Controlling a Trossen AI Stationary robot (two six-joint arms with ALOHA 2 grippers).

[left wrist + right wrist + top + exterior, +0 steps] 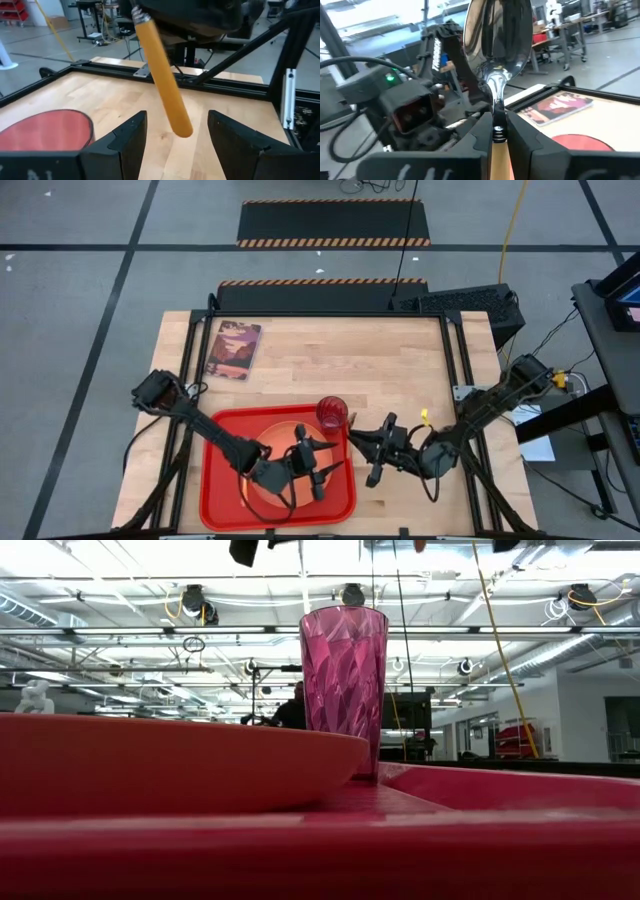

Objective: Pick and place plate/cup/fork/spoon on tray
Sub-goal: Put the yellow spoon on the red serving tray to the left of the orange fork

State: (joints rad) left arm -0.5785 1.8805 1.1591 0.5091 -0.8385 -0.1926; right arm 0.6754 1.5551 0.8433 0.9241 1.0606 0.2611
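The spoon, with a silver bowl (495,35) and an orange-yellow handle (165,75), is in my right gripper (360,448), just right of the red tray (222,490). My left gripper (175,137) is open over the tray's right rim. Its fingers stand on either side of the handle's free end without touching it. The orange plate (272,480) lies on the tray. The dark-red cup (332,412) stands upright on the tray's far right corner and also shows in the low view (343,680). The fork's handle shows on the tray, left of the plate. My right gripper pinches the spoon between its two fingers (520,137) at the neck (496,117), where the metal meets the handle. The fingers come about level from the table's right and lie across the spoon. The spoon is lifted clear, near upright, with its bowl up and its handle slanting down.
A small book with a pictured cover (233,349) lies at the table's far left. Bare wood runs behind the tray and to its right. The two grippers are close together at the tray's right rim, near the cup.
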